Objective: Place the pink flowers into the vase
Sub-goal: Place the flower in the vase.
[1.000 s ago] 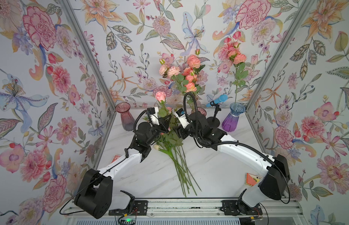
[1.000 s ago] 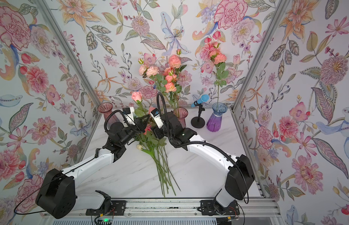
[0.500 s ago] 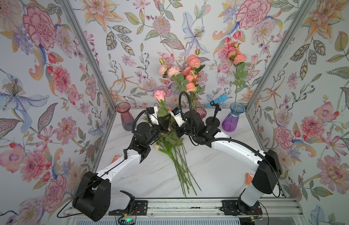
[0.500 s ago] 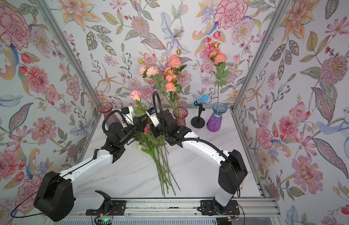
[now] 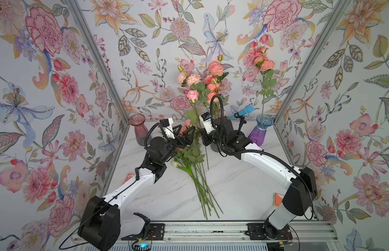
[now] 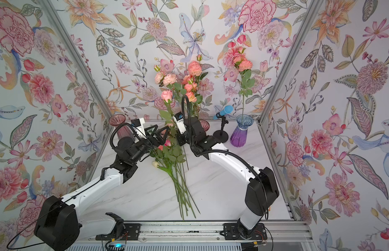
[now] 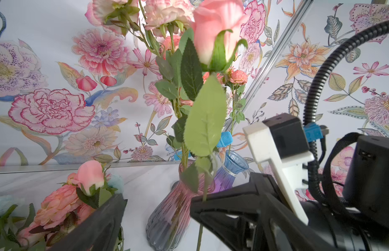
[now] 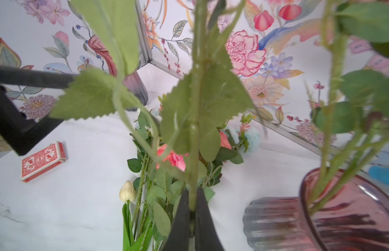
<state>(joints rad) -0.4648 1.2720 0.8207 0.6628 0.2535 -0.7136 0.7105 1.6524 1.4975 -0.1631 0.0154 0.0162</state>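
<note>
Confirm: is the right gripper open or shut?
Shut: the right gripper clamps the pink rose stem between both fingers.

Tally, kind by kind
Red vase [image 5: 138, 130], pink vase [image 7: 171, 213], blue vase [image 5: 259, 132]: three. Left arm [image 5: 132, 184], right arm [image 5: 269, 162]: two. Left card pack [image 5: 128, 176], right card pack [image 5: 278, 198]: two. One mic [image 5: 241, 112]. One rose [image 5: 192, 95] upright between the arms, one stem [image 5: 267, 83] in the blue vase, one white bud [image 5: 174, 164]; bunch [image 5: 215, 68] in the pink vase and pile [image 5: 195, 156] on the table [image 5: 232, 195] too tangled to count.

Left arm [image 5: 132, 184] and right arm [image 5: 265, 160] wear white shells with black joints above the aluminium rail [image 5: 200, 230]. A ribbed black hose loops farthest from it, near the black-fingered right gripper.
</note>
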